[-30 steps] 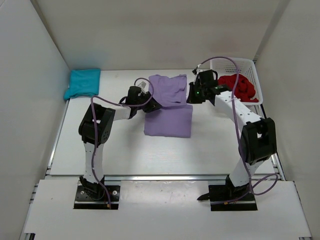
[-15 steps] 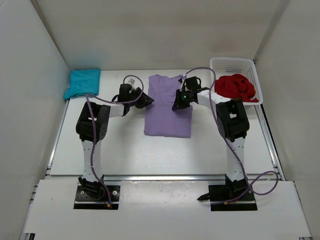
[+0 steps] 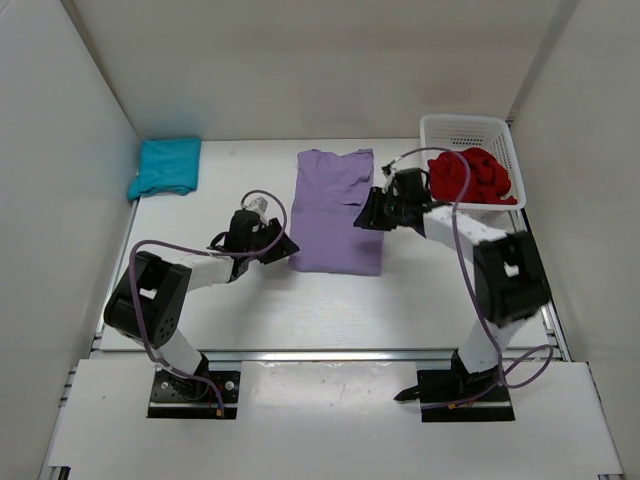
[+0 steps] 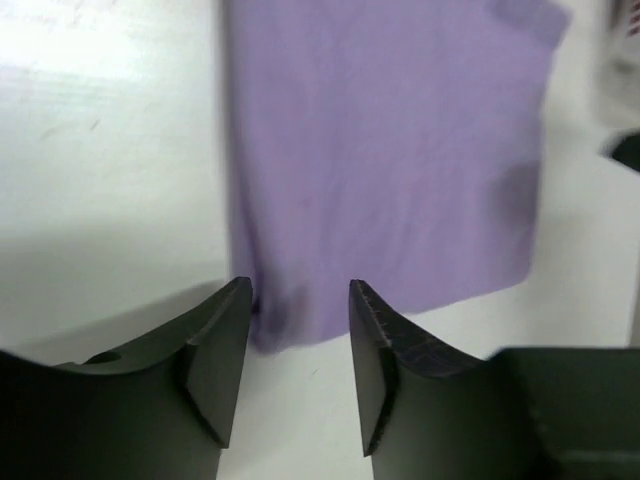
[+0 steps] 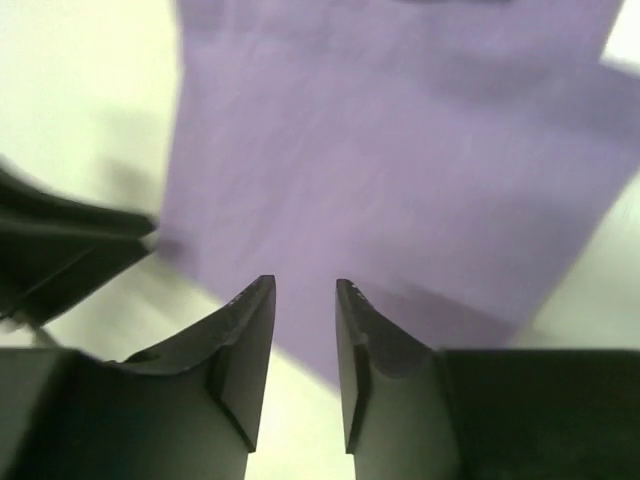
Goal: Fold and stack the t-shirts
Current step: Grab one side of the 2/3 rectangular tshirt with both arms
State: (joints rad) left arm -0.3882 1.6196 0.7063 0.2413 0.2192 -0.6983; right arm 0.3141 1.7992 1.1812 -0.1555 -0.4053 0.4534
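White table (image 3: 330, 310) with teal t-shirt (image 3: 165, 166), lavender t-shirt (image 3: 337, 215) and lattice basket (image 3: 462, 131)

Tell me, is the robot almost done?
Not yet. The teal shirt looks folded in the corner. The purple shirt lies partly folded between the open left end effector and right end effector. The red shirt sits crumpled in the basket; nothing is stacked.

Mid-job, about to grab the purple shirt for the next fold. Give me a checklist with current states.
1. Left gripper open and empty: ok.
2. Right gripper open and empty: ok.
3. Purple shirt lying flat between both grippers: ok.
4. Its near-left corner just ahead of the left fingers: ok.
5. Right fingers touching the cloth: cannot tell.
6. Red shirt folded: not ok, bunched in the basket.
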